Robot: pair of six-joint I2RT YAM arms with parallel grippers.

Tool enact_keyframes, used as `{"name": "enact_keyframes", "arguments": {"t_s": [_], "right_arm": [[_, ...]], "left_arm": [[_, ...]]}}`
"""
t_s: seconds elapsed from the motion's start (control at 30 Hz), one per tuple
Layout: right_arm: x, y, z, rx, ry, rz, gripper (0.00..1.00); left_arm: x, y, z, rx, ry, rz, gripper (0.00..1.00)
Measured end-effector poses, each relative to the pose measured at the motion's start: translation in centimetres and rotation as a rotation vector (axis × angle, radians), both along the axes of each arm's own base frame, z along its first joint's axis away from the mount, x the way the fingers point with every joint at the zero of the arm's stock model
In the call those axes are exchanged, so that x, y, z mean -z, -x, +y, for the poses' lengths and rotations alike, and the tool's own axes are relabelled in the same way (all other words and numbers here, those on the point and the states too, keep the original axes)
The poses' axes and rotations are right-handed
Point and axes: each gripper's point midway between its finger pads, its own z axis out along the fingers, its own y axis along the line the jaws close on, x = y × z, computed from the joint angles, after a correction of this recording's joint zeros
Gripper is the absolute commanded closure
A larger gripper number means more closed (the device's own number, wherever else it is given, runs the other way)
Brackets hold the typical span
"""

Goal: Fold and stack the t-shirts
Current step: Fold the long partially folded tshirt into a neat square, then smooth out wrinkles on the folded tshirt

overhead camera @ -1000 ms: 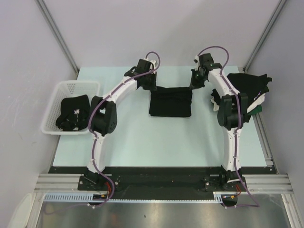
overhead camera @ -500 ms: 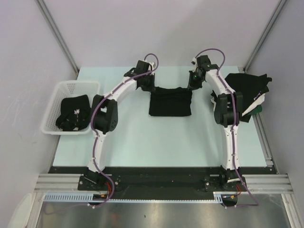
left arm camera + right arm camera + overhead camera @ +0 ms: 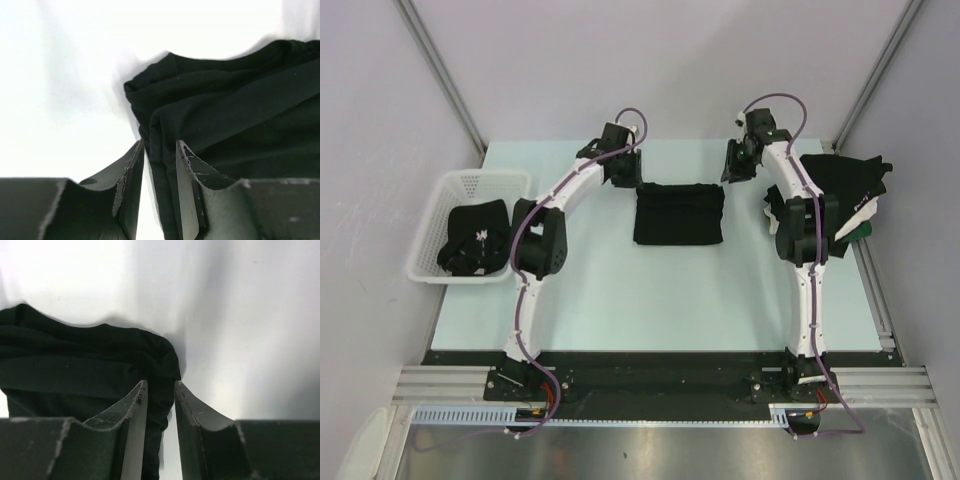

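Three lots of t-shirts show. One folded black t-shirt [image 3: 680, 213] lies flat on the pale worktop [image 3: 620, 310], well to the right of the white mesh basket [image 3: 470, 180]. One crumpled black t-shirt [image 3: 475, 238] with a small white mark sits inside the basket. One loose pile [image 3: 845, 190], farthest right of the basket, is mostly black with a bit of green at its near edge; how many shirts it holds cannot be told.

The folded t-shirt is a rectangle with its long axis running left-right, in line with the basket. Its edges sit square to the worktop, and ridges of cloth lie along its far edge.

There are two arms and one basket. The left end effector [image 3: 623, 170] hangs off the shirt's far corner on the basket side, the right end effector [image 3: 735, 165] off the far corner away from the basket. In each wrist view, the left [image 3: 159, 145] and the right [image 3: 159, 385], the fingers stand a narrow slit apart, pinching nothing, with a rumpled shirt corner below.
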Motion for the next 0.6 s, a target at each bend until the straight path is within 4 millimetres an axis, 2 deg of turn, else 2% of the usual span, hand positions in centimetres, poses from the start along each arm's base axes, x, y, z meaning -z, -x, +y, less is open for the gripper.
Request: {"name": "enact_keyframes", "arguments": {"t_s": [0.07,0.17,0.37,0.47,0.6], "right_arm": [[-0.7,-0.1,-0.2,0.004,-0.003,-0.012,0.71],[-2.9,0.2,-0.2,0.005,-0.025,-0.043,0.78],[-7.4,2.0,2.1,-0.036,-0.102,-0.098,0.84],[-8.2,2.4,4.4,-0.079,-0.137,-0.111,0.85],[-7.6,3.4,7.4,-0.129,-0.182,-0.082,0.87]], "left_arm": [[-0.4,-0.1,0.4,-0.011,-0.006,-0.007,0.62],[-1.5,-0.1,0.8,-0.019,-0.004,-0.019,0.63],[-4.7,1.2,0.7,-0.017,0.056,-0.048,0.66],[-5.1,1.9,0.5,-0.013,0.086,-0.044,0.67],[-4.3,2.8,0.0,0.0,0.103,-0.014,0.67]]}}
